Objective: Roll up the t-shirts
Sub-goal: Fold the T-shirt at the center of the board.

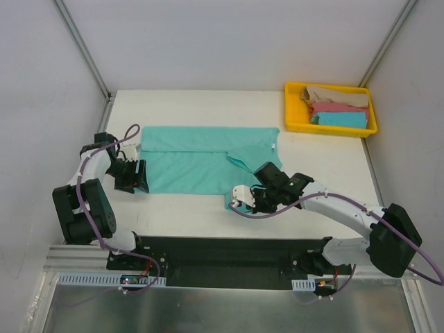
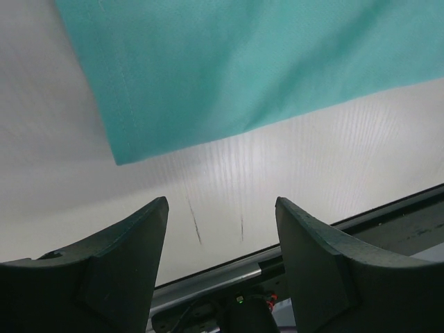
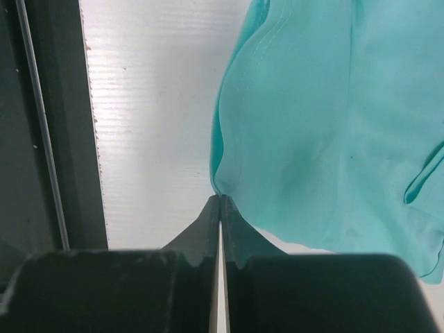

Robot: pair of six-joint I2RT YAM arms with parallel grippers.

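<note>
Cloth of the teal t-shirt (image 1: 187,163) looks light and limp, best pinched at hem corners; it lies spread on the tabletop (image 1: 326,163); right hand (image 3: 220,202), stretched low, is pinched together on its near hem corner; left hand (image 2: 222,208), wide apart, hovers just beside its left corner.

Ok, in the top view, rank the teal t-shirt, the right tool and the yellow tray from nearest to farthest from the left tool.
1. teal t-shirt: its left edge lies right beside the left tool.
2. right tool: off to the right, at the shirt's near right corner.
3. yellow tray: farthest, at the back right.
</note>
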